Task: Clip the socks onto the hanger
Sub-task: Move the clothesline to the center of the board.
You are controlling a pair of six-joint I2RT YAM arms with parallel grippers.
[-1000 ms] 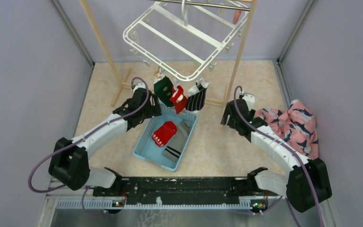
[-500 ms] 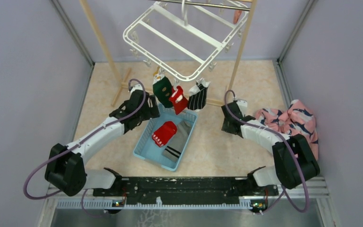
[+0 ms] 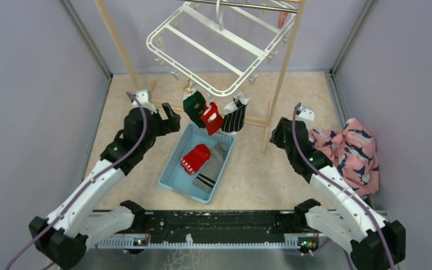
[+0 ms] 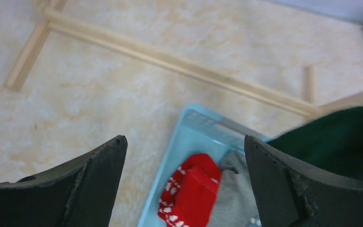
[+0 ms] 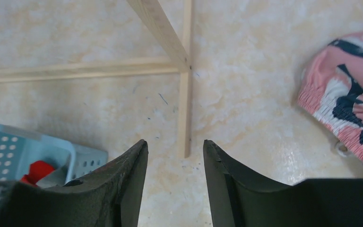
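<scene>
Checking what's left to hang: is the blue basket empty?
Not empty: a red sock and a grey striped sock lie inside the blue basket.

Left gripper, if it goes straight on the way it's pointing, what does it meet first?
Probably the blue basket, near its end wall by the red sock. The open left gripper has nothing nearer in line, though depth is hard to judge.

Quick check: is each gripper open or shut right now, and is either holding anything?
Left gripper: wide open, holding nothing.
Right gripper: partly open, holding nothing.
</scene>
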